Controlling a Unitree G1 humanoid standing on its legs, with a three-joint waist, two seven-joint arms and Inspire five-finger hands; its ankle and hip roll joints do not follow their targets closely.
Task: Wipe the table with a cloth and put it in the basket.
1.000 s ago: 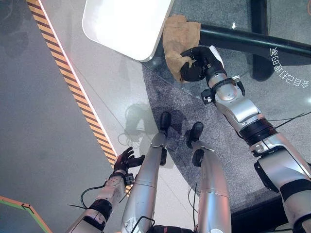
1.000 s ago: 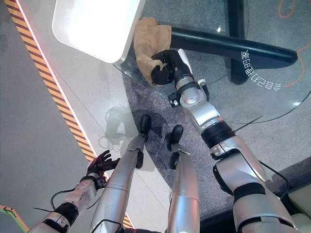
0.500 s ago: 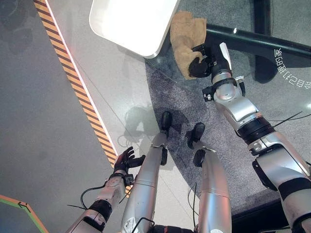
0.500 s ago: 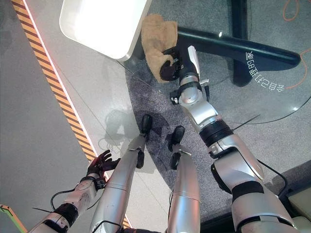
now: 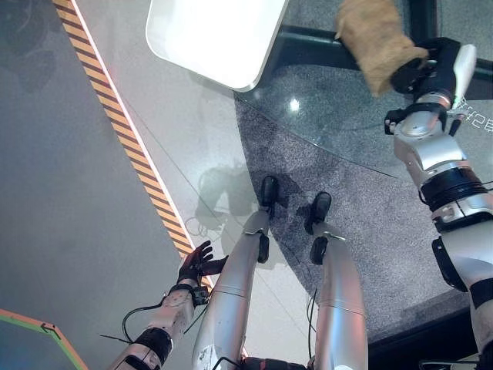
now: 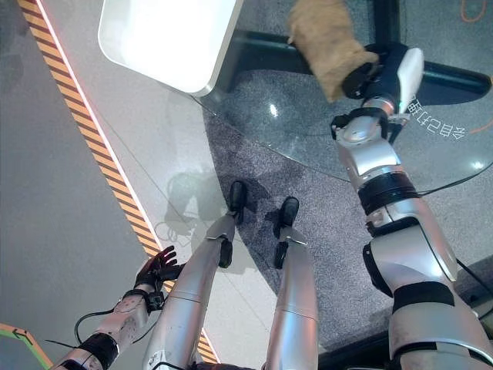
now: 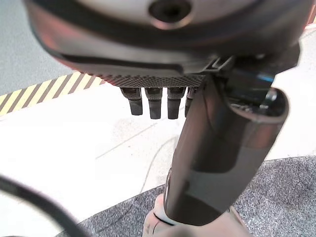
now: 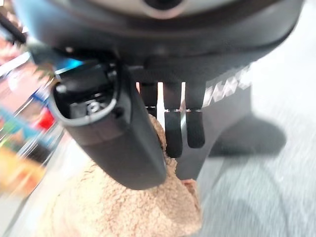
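From the left eye view, the right hand [image 5: 422, 71] is down on the glass table [image 5: 323, 116], fingers curled round the near end of a tan cloth [image 5: 373, 38]. The cloth lies out from the fist, against the glass as far as I can tell. A white tray [image 5: 216, 35] sits off the glass edge to one side. The left hand [image 5: 199, 262] hangs low by the floor, fingers loosely spread, holding nothing.

The right eye view gives the same picture: the cloth [image 6: 323, 42] bunched beyond the right hand [image 6: 370, 77], a dark table leg [image 6: 262, 48] passing under the glass. I see no basket, so the drop may have to be searched for, and a long carry gives more time for a slip.

The left wrist view shows the left hand's fingers [image 7: 153, 103] straight and empty over pale floor.

The right wrist view is the worrying one. The thumb [image 8: 111, 133] and fingers [image 8: 175, 133] pinch just the near end of the cloth [image 8: 118, 207]; most of it lies beyond the grip. A quick swing could pull it free, or a trailing corner might snag the table edge.
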